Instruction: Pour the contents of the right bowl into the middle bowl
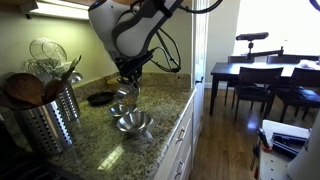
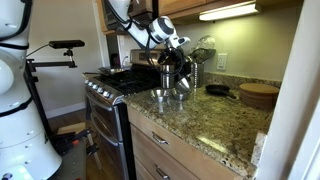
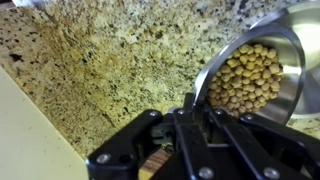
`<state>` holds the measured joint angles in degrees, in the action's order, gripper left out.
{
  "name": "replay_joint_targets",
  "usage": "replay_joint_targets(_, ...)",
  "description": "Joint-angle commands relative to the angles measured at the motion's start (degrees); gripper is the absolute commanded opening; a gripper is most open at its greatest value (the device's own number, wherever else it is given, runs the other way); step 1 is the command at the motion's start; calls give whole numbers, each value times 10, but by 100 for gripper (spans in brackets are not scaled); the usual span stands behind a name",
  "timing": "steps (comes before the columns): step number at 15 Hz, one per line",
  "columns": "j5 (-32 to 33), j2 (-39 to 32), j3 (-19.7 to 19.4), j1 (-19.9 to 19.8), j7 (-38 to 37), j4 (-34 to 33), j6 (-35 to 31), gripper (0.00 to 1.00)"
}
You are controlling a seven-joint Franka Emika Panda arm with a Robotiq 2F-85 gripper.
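Gripper (image 3: 190, 108) nearest, fingers seemingly pinched on rim of chickpea bowl (image 3: 250, 72). Bowl tilted over counter (image 3: 100, 60), chickpeas not yet spilling. Middle bowl (image 1: 120, 107) probably just below gripper, partly in wrist view. Lip must sit over it before tipping further.

Silver bowl (image 3: 292, 40), tan chickpeas (image 3: 248, 82), speckled countertop (image 3: 110, 60).
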<state>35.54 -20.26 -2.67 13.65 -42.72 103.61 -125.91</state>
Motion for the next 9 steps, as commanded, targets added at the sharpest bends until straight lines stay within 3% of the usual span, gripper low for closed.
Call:
replay_joint_targets(1,50,8,-1,17,-39,4,30,8)
replay_joint_targets(9,131,6,20,28,-81,2,67,8)
